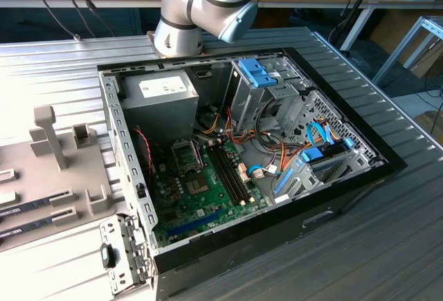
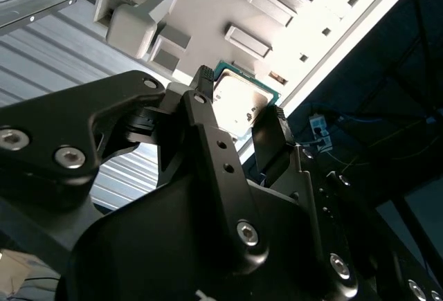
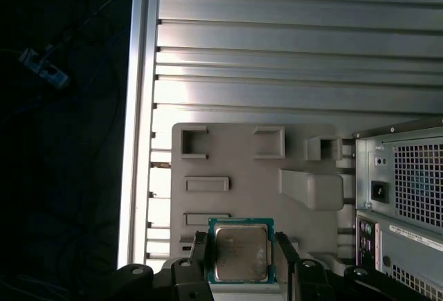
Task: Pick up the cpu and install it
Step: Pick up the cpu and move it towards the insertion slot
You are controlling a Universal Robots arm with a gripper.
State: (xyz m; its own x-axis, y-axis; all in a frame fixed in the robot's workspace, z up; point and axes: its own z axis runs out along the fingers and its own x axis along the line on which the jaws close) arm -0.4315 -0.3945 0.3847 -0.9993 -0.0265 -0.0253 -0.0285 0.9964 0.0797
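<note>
Cpu [image 3: 240,251] between fingers [image 3: 199,252] of gripper [image 3: 240,239], above grey tray [image 3: 235,149], outside computer case [image 3: 398,176]

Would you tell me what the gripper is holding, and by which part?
The gripper holds the cpu, its fingers clamped on two opposite edges, the metal top showing.

The chip [image 3: 239,251] between the black fingers [image 3: 199,256] of the gripper [image 3: 240,244] has a dull silver-grey top and a thin green rim. Beyond the gripper the tray [image 3: 235,166] is plain pale grey, on a table [image 3: 291,52] of ribbed silver stripes. The board [image 1: 201,201] in the black case [image 1: 332,211] is green, with bright blue cables [image 1: 315,135].
</note>
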